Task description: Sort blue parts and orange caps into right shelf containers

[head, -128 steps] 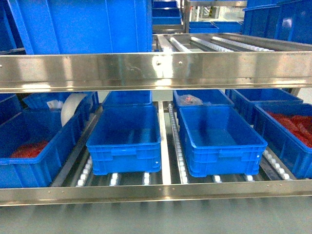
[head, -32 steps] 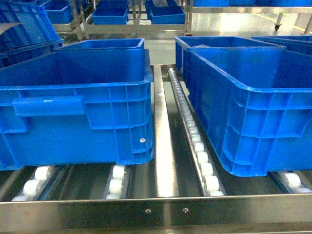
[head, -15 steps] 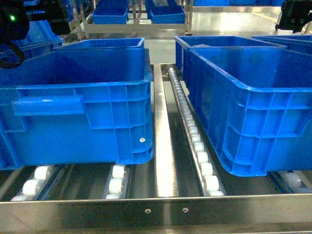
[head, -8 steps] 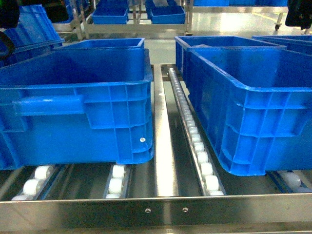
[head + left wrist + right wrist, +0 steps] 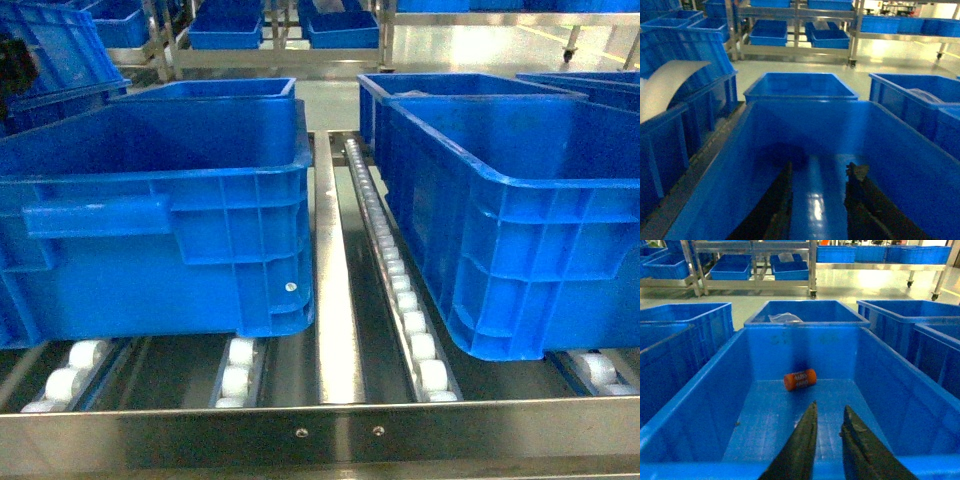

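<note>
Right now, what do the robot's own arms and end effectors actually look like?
Only the fingers show. The left end effector has two dark, nearly black long fingers, the right-hand one with a notched tip. The right end effector has two dark, olive-black blades tapering to points. No cables or markings are visible, and the arms themselves are out of view.

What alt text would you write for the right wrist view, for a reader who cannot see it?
An orange cap lies on its side on the floor of a blue container, near the far wall. The right gripper hangs above the container's near end with its dark fingers slightly apart, holding nothing. More blue crates and steel racks stand behind.
</note>
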You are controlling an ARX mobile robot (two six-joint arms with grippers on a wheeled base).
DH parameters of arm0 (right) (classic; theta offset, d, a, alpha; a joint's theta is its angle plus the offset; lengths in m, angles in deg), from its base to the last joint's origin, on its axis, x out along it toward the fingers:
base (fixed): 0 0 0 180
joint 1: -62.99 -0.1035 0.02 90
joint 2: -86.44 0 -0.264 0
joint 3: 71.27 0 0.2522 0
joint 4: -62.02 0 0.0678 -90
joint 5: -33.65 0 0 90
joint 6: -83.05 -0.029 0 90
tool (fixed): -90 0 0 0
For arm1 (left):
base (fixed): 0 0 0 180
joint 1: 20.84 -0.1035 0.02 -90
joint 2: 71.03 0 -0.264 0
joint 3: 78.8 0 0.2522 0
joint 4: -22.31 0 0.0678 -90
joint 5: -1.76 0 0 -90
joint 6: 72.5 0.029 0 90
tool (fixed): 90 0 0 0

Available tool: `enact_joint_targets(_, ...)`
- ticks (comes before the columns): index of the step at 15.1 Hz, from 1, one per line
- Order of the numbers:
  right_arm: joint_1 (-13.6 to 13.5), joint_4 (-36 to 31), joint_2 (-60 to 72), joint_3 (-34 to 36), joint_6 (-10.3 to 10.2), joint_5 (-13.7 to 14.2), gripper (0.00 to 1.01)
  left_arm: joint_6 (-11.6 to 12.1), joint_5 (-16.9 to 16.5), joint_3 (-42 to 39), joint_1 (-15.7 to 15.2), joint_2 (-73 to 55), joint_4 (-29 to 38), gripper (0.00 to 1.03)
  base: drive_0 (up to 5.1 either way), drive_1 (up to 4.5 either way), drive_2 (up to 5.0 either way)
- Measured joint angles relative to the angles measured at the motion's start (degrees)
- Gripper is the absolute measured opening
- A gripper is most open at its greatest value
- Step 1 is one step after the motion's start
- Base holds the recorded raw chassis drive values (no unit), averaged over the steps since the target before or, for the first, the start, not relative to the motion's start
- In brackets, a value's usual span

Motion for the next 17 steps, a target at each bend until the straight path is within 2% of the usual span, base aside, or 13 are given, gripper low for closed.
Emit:
enact_joint_targets(1, -0.1, -0.3, -2.2, 3.1, 0.0, 0.0, 0.07, 0.0, -1.1, -3.9, -0.7, 2.3, 0.8, 0.17, 0.0, 0.00, 0.0)
enact_joint_targets(2, -0.2, -0.8, -4.9, 5.9, 0.2, -0.2, 0.02, 0.0, -1.0, -8.3, -1.2, 5.2, 1.3, 0.02, 0.0, 0.00, 0.0)
enact_joint_targets(6, -0.4, 0.3, -13.5, 13.7, 0.2, -0.2, 0.01, 0.0, -1.2, -17.2, -1.1, 14.0, 1.9, 0.02, 0.0, 0.00, 0.0)
enact_joint_targets(10, -0.4, 4.5, -23.4, 19.3, 0.2, -0.2, 0.01, 0.0, -1.2, -24.2, -1.1, 23.7, -1.2, 0.02, 0.0, 0.00, 0.0)
enact_joint_targets(11, -0.4, 0.8, -24.0, 21.5, 0.2, -0.2, 0.01, 0.0, -1.2, -26.2, -1.1, 25.4, 0.2, 0.02, 0.0, 0.00, 0.0)
enact_joint_targets(12, -0.4, 3.4, -25.5, 23.1, 0.2, -0.2, 0.01, 0.0, -1.2, -28.3, -1.1, 26.2, 0.6, 0.02, 0.0, 0.00, 0.0)
enact_joint_targets(17, -0.4, 14.4, -39.3, 25.4, 0.2, -0.2, 0.01, 0.0, -1.2, -31.8, -1.1, 40.0, -9.8, 0.02, 0.0, 0.00, 0.0)
